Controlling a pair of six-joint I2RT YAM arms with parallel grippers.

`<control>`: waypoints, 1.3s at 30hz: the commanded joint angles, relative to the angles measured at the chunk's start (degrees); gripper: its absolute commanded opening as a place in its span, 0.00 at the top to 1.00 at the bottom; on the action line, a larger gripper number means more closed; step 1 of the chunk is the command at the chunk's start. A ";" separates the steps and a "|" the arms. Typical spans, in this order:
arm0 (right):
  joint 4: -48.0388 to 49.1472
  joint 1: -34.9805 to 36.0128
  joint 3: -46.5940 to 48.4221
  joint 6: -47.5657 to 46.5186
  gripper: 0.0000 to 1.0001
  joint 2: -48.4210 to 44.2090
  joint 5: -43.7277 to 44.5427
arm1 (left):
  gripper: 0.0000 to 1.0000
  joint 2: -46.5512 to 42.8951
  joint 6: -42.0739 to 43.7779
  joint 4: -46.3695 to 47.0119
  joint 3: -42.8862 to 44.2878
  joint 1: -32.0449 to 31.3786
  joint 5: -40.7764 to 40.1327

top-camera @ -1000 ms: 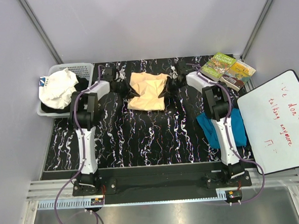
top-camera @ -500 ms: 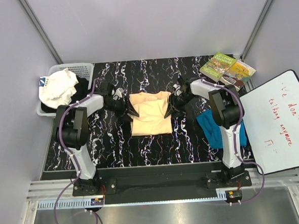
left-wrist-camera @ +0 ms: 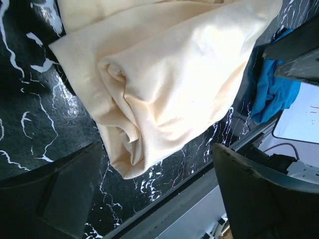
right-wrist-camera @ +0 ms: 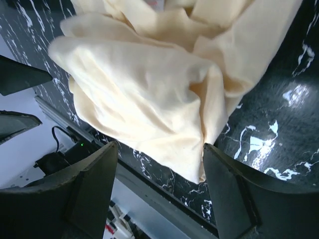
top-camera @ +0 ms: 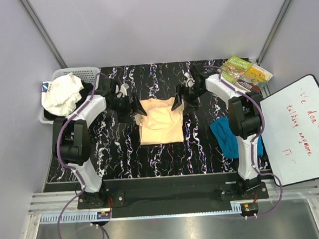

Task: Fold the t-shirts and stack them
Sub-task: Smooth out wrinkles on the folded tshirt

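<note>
Basket (top-camera: 93, 72) of white plastic mesh sits at the table's far left corner, holding a crumpled white cloth (top-camera: 63, 94) with a blue mark at its left edge and something dark beneath it.

Near the middle of the black marbled table (top-camera: 123, 154) lies the peach-yellow t-shirt (top-camera: 161, 122), folded into a rough rectangle. Its near edge is fairly straight; its far edge is rumpled, with loose folds bunched at both far corners. The wrist views show soft rolled layers there rather than a flat crease. To the right, partly under the right arm, the teal-blue t-shirt (top-camera: 224, 136) lies in an unfolded heap, well apart from the peach one.

The left gripper (top-camera: 131, 111) is at the shirt's far left corner, jaws spread wide; its wrist view shows the cloth lying slack between the two fingers, not pinched. The right gripper (top-camera: 179, 103) is at the far right corner, jaws likewise well apart, the bunched corner lying loose between them and gripped by neither finger.
</note>
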 commanded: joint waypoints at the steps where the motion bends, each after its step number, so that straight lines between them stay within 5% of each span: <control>1: -0.77 -0.40 6.50 -0.78 0.24 3.47 3.07 | 0.12 2.35 3.09 -0.10 5.10 0.22 -2.72; 6: -0.95 -0.75 11.43 -1.21 0.24 6.83 5.36 | 0.33 7.26 3.89 -0.01 9.67 0.22 -2.73; 15: -1.39 -0.92 13.72 -1.57 0.24 8.94 6.24 | 0.34 12.37 3.36 0.77 14.60 0.22 -1.67; 21: -1.48 -0.92 15.56 -0.25 0.25 9.47 4.58 | 0.63 14.31 1.69 2.62 15.65 0.22 0.00; 29: -2.01 -0.92 15.65 0.01 0.26 7.97 2.91 | 0.78 14.84 0.90 3.85 16.01 0.22 1.23; 33: -1.92 -0.92 16.35 0.36 0.33 8.76 0.89 | 1.00 14.40 0.72 4.38 15.92 0.22 1.23; 39: 0.89 -0.84 17.23 2.29 0.48 9.64 -2.55 | 1.00 14.22 -0.42 5.08 16.36 0.22 1.49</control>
